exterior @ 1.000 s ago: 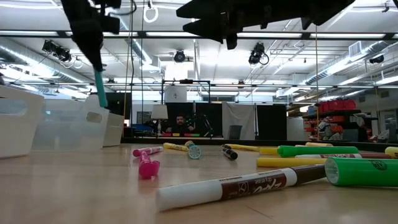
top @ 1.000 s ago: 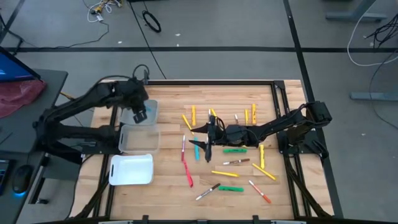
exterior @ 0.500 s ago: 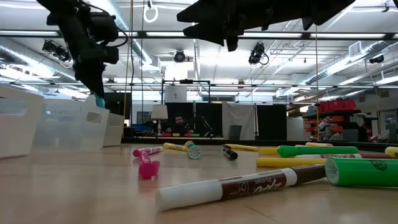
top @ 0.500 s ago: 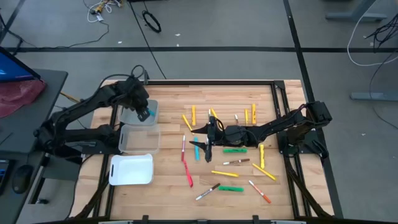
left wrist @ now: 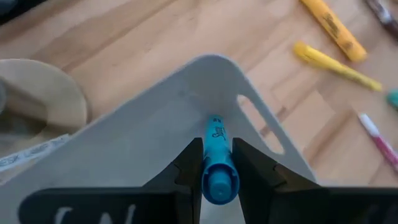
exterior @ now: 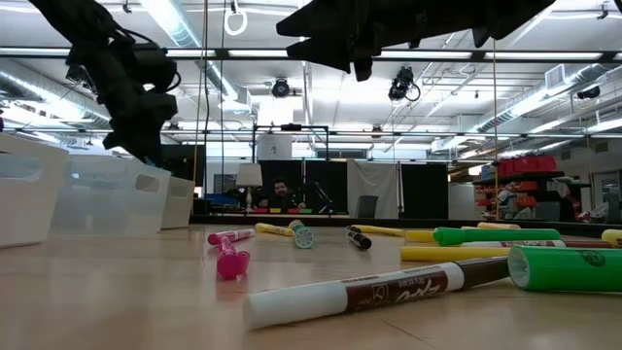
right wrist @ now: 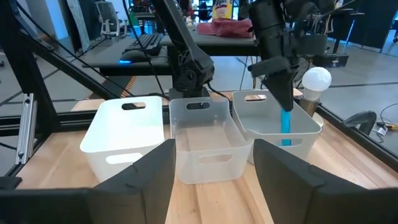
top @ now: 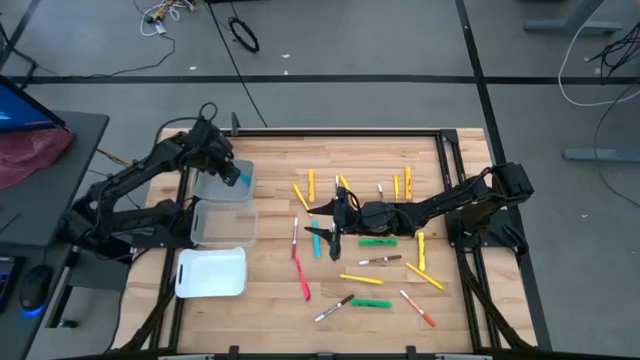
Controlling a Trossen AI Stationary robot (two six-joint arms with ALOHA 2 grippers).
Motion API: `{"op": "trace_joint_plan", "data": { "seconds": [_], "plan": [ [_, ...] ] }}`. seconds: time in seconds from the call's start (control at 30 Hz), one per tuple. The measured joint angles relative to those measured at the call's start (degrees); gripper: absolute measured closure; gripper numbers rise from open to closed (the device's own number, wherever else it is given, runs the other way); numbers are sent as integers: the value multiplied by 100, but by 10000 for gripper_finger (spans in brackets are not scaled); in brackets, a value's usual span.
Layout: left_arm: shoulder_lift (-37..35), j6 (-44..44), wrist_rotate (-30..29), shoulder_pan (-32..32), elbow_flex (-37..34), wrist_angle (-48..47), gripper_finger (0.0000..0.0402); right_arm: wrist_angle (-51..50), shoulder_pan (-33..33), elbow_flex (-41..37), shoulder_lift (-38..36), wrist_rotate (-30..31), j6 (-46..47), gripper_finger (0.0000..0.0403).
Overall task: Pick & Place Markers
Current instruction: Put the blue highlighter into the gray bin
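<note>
- The desk [top: 270,300] is pale wood, smooth with visible grain.
- The bins [right wrist: 205,146] are translucent to white plastic, matt.
- The light blue marker [left wrist: 216,163] is glossy plastic.
- The left tool [left wrist: 214,165] looks matt black.

Hardly any readable text. Light blue marker [left wrist: 216,163] in the left wrist view, lower middle of frame, has dark cursive script on its barrel, starts like an "S", rest illegible. Yellow marker [left wrist: 329,26] at upper right of that view carries dark lettering along the barrel, too blurred to read. Low view: white-and-brown marker [exterior: 374,290] at bottom centre has a brown band with white script, not legible; green marker [exterior: 566,267] at lower right shows small print near its end, also unreadable. Right wrist view: bottle [right wrist: 222,9] at top centre has a yellow label, text can't be made out. High view: nothing readable.
</note>
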Motion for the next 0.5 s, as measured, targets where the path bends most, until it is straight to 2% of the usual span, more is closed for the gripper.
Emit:
{"op": "trace_joint_plan", "data": {
  "seconds": [0.2, 0.5],
  "plan": [
    [-2, -243, -631, 206, -135, 89, 321, 1, 0, 0, 0, 0, -2, 184],
    [86, -309, -785, 331, -168, 56, 294, 4, 0, 0, 2, 0, -4, 184]
  ]
}}
